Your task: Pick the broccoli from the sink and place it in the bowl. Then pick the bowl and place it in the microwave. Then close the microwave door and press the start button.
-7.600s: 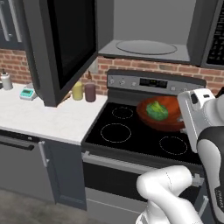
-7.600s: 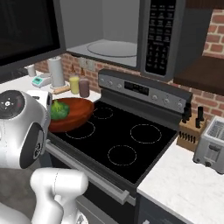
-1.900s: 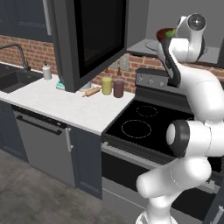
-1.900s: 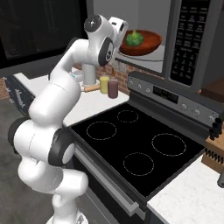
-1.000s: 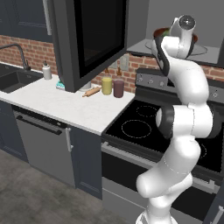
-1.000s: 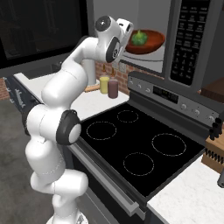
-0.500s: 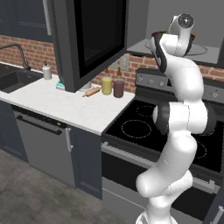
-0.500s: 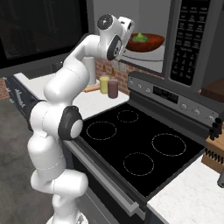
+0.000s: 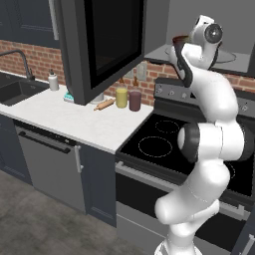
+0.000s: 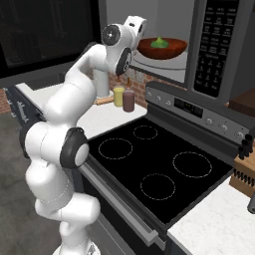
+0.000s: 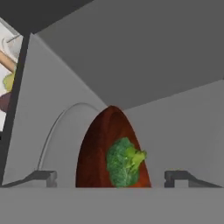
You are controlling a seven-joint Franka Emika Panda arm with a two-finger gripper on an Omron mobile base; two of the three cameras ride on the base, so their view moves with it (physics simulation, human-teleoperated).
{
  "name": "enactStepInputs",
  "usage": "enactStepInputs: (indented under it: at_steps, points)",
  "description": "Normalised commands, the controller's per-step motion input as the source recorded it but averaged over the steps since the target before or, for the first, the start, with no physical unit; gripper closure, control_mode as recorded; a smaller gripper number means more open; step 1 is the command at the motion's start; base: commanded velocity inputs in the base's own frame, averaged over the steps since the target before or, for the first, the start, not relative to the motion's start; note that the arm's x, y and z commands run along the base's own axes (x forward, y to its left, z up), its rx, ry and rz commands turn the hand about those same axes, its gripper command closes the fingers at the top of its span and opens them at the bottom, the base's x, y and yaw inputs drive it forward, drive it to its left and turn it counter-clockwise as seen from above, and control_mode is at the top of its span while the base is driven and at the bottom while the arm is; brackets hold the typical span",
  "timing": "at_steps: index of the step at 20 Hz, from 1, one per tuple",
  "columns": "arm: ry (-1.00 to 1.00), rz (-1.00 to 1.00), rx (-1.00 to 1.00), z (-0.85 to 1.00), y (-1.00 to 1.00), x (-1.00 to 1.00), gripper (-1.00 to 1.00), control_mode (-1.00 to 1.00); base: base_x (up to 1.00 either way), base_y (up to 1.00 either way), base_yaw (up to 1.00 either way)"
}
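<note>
1. Right base view gives me the bowl (image 10: 162,48) on the microwave (image 10: 199,45) floor set back from its front edge, broccoli (image 10: 159,42) inside; left base view has the arm covering most of it.
2. Hand view: tool (image 11: 111,178) spread wide, tips either side of the bowl (image 11: 111,151), clear of it, gripping nothing.

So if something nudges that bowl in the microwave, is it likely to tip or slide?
The bowl looks wide and shallow, so it probably slides rather than tips. It seems rigid, likely keeping its shape. The broccoli lies loose inside and might roll, though the rim should contain it.
</note>
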Motion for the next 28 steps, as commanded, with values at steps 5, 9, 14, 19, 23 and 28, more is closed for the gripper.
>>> enactStepInputs:
  at_steps: [5,9,14,19,23,28]
  points:
    - [-0.54,0.09,0.0,-0.02,0.59,-0.75,-1.0,-1.0,0.0,0.0,0.0]
    - [-0.32,0.06,0.0,0.18,0.43,-0.98,-1.0,-1.0,0.0,0.0,0.0]
    - [-0.13,0.03,-0.02,0.63,0.23,-0.99,-1.0,-1.0,0.0,0.0,0.0]
    - [0.02,0.01,-0.08,0.56,0.07,-1.0,-1.0,-1.0,0.0,0.0,0.0]
    - [0.12,0.03,-0.1,0.36,0.18,-1.0,-1.0,-1.0,0.0,0.0,0.0]
    - [0.22,0.01,-0.09,0.27,0.32,-1.0,-1.0,-1.0,0.0,0.0,0.0]
